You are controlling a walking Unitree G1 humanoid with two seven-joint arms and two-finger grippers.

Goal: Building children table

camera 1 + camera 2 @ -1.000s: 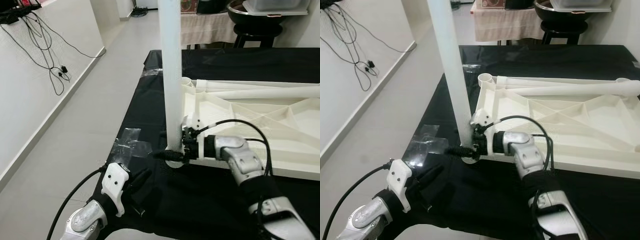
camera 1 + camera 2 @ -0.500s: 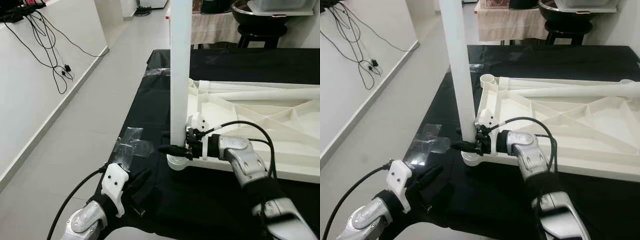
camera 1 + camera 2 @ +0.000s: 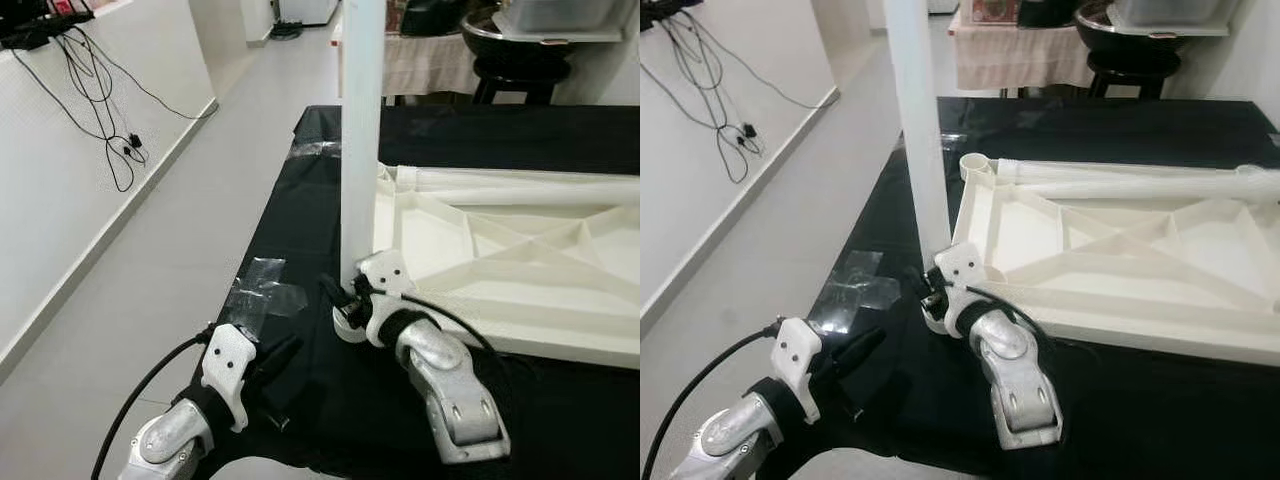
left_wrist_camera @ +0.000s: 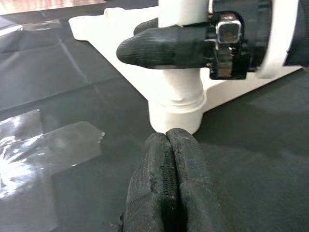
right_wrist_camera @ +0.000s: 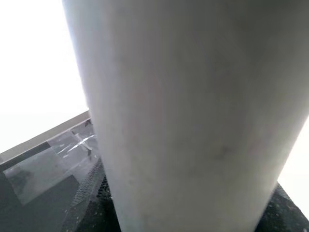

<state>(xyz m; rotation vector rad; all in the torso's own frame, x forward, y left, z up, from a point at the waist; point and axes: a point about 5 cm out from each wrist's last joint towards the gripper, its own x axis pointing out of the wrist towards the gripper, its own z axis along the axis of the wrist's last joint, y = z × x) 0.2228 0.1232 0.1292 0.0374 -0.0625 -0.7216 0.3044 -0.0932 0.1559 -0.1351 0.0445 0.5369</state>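
Observation:
The white tabletop (image 3: 520, 250) lies upside down on the black cloth. A white table leg (image 3: 360, 150) stands upright in the socket at its near left corner. My right gripper (image 3: 345, 300) is shut on the leg just above its base collar (image 4: 176, 106). One black finger (image 4: 164, 48) crosses the leg's front, and the leg (image 5: 183, 111) rises close before the right wrist camera. My left gripper (image 3: 280, 355) hovers low over the cloth just in front of the collar. It is shut with nothing in it, its fingertips (image 4: 179, 145) pressed together.
Loose white legs (image 3: 520, 180) lie along the tabletop's far edge. Clear tape (image 3: 265, 290) is stuck to the cloth left of the leg. Bare floor and a wall with hanging cables (image 3: 100, 110) lie to the left. A dark stool (image 3: 520, 50) stands behind the table.
My right forearm has swung from the right side round to the near side of the leg, the gripper staying at the leg's base. The left arm has not moved.

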